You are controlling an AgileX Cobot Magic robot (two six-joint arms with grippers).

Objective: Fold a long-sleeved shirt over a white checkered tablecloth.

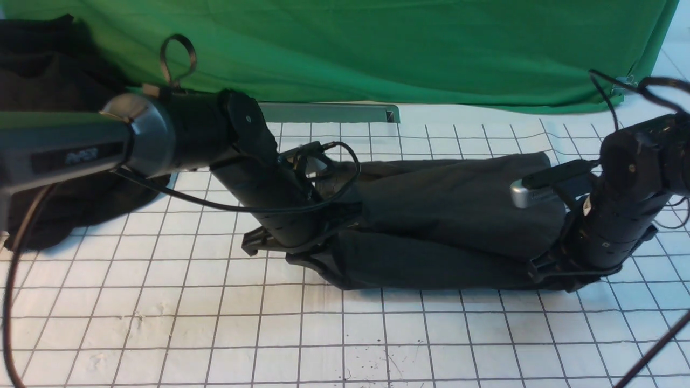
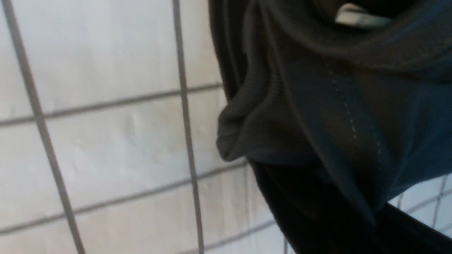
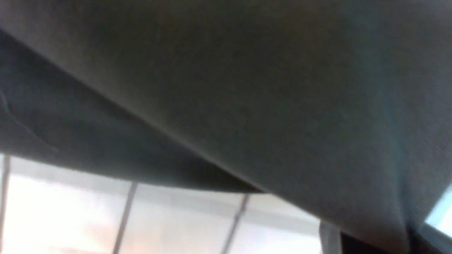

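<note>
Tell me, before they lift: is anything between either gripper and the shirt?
Nothing visible does. The left gripper and right gripper are shut directly on the near corners of the long-sleeved shirt.

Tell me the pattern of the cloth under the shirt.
White tablecloth under the shirt, ruled with thin dark grey lines into squares; clearest in the front view.

A green cloth (image 1: 377, 48) hangs across the back as a wide, softly creased backdrop, its lower edge sagging unevenly. Along that edge, near the middle, lies a grey bar (image 1: 329, 112) with a squared open end on the right. At far left sits a black garment (image 1: 48, 70), plain and heaped against the cloth, partly hidden, its lower part spreading flat and forward. Near the cloth's right corner is a small metallic piece (image 1: 628, 81), possibly a clip; it is too blurred to tell.
</note>
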